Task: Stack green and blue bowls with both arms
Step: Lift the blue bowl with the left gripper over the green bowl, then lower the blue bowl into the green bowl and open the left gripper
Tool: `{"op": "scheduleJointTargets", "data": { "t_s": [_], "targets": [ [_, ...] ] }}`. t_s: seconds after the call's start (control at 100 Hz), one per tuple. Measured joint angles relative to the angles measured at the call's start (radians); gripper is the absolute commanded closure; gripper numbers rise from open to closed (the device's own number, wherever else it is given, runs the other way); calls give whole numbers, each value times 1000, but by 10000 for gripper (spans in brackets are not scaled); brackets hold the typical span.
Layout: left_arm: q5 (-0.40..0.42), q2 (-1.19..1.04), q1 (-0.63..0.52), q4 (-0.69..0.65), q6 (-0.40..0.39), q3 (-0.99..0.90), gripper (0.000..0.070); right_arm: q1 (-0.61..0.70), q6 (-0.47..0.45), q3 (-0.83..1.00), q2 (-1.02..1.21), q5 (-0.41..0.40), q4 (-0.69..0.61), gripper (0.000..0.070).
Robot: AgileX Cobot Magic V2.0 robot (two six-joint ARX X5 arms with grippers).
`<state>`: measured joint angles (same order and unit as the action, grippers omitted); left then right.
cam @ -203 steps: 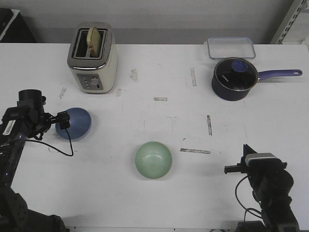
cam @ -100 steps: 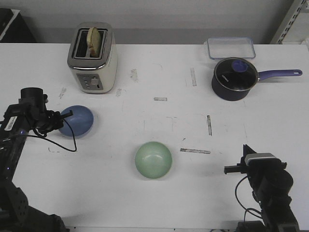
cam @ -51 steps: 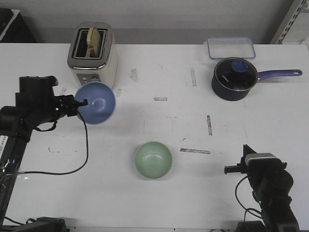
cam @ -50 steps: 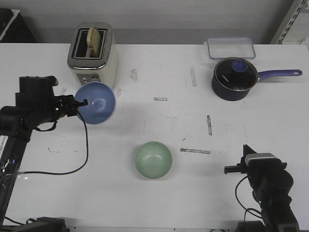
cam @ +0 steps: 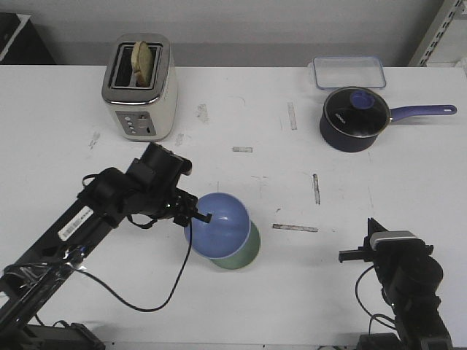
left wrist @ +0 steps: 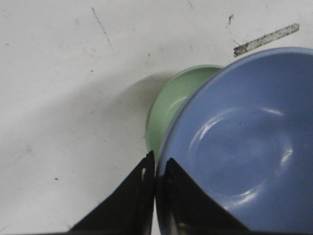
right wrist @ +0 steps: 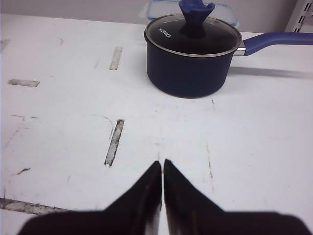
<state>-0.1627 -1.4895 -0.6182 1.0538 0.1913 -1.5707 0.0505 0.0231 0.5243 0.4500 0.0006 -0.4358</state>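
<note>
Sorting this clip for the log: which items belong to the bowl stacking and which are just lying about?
In the job: blue bowl, pinched at its rim by the left gripper; green bowl beneath it; right gripper, shut and empty.

Lying about: toaster, saucepan, clear container.

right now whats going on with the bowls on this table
The left gripper pinches the rim of the blue bowl and holds it over the green bowl, which sits on the table. The blue one overlaps the green one but is off-centre, not seated. The right gripper is shut and empty, facing the saucepan.
</note>
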Motion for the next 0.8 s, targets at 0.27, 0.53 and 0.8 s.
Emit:
{"op": "scheduleJointTargets", "data": {
  "t_s": [0.27,0.53,0.8],
  "targets": [
    [2,-138,-31,-7,-17,0,700,0,0,0,0,0,0,700],
    [2,-190,-40,-49,-17,0,700,0,0,0,0,0,0,700],
    [1,-194,-53,-48,-17,0,489,0,0,0,0,0,0,700]
  ]
}}
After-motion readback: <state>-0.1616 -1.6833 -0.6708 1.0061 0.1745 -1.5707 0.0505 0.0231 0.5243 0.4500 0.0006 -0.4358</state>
